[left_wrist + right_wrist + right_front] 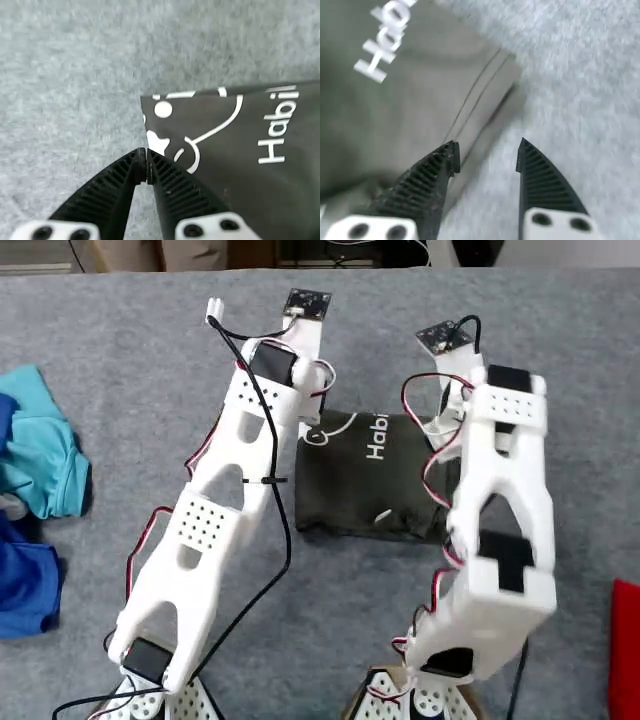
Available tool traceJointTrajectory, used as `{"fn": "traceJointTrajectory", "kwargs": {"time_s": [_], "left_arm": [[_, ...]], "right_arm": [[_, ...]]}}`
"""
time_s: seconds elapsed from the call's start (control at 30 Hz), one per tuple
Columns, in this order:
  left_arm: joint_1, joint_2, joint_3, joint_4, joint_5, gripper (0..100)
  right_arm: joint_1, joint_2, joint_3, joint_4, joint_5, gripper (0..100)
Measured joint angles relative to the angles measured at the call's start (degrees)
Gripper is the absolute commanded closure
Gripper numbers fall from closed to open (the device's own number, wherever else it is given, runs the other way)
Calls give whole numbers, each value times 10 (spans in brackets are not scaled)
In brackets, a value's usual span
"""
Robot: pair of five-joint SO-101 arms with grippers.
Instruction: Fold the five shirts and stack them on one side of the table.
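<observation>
Arms: the left arm (215, 530) and right arm (500, 530) rise nearest the overhead camera, flanking the work.
Table: grey felt (120, 350).
Dark shirt (370, 480): partly folded, lying flat just past centre towards 1 o'clock.
Other shirts: a teal shirt (40, 455) and a blue shirt (25, 585) are crumpled at 9 o'clock, with red cloth (626, 640) at 4 o'clock.
Right gripper (487, 150): fingers apart, one over the shirt's hem, the other over felt.
Left gripper (146, 167): fingers together at the shirt's printed corner. I cannot tell whether cloth is nipped.
Doing it well: I'd have both grippers bite well inside the hems, lift together, and keep the edges level.
</observation>
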Motion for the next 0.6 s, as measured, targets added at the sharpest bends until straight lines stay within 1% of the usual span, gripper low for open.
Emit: {"fn": "traceJointTrajectory", "kwargs": {"time_s": [0.1, 0.2, 0.3, 0.47, 0.6], "left_arm": [[5, 21, 20, -32, -1, 974], [5, 47, 47, -71, -1, 974], [6, 71, 61, -94, -1, 975], [7, 74, 61, -100, 0, 975], [1, 74, 62, -100, 1, 976]], "right_arm": [[-8, 79, -35, -28, -4, 824], [-8, 159, -99, -25, -5, 824], [-10, 225, -193, 24, -4, 822], [-10, 314, -348, 133, -4, 822], [-9, 337, -437, 207, -5, 821]]}}
